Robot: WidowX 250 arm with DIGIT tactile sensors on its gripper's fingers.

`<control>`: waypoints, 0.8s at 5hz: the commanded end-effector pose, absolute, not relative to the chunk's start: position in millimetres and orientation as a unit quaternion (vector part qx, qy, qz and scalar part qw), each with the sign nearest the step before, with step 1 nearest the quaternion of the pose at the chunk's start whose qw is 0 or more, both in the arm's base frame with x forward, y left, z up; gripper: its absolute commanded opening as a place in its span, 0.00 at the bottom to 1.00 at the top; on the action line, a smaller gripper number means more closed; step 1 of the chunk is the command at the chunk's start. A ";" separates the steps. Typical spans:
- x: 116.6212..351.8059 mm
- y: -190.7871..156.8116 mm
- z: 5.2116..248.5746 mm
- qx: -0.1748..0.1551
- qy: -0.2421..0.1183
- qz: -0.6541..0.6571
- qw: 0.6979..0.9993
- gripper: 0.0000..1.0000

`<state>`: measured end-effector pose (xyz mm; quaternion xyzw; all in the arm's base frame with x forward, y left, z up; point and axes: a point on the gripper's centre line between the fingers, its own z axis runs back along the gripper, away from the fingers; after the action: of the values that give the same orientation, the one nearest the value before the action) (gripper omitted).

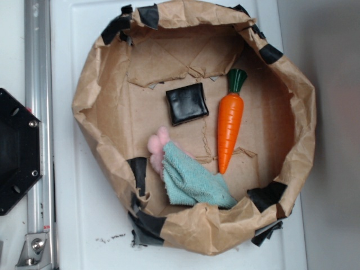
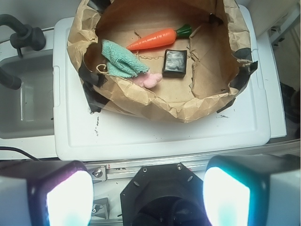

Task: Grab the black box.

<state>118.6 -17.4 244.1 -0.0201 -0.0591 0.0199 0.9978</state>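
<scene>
The black box lies flat on the floor of a brown paper basket, roughly at the middle of that floor, glossy and a little wrinkled at its edges. Just beside the box, on the side away from the basket's taped left wall in the exterior view, an orange carrot with a green top lies lengthwise, close to the box but apart from it. Below the box in that view a teal cloth is bunched against the basket's crumpled wall, with a pink soft thing poking out from it near the box's lower corner. Torn black tape patches hold the paper rim together at several spots.

The basket stands on a white plastic surface with a raised edge. Beside it runs a metal rail, and a black hexagonal plate with screws sits past the rail. In the wrist view a grey sink lies next to the white surface.

The gripper hangs well apart from the box, outside the basket above the plate, its two glowing fingers spread wide with nothing between them.
</scene>
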 end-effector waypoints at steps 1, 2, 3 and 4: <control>118.6 -17.4 244.1 -0.020 -0.059 0.020 0.998 1.00; 168.6 -7.5 236.7 -0.004 -0.069 0.043 0.997 1.00; 218.4 -5.9 223.2 0.001 -0.073 0.053 0.996 1.00; 256.7 3.4 197.6 0.011 -0.081 0.059 0.995 1.00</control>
<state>253.8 -2.0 182.1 0.0093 -0.0576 0.0483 0.9971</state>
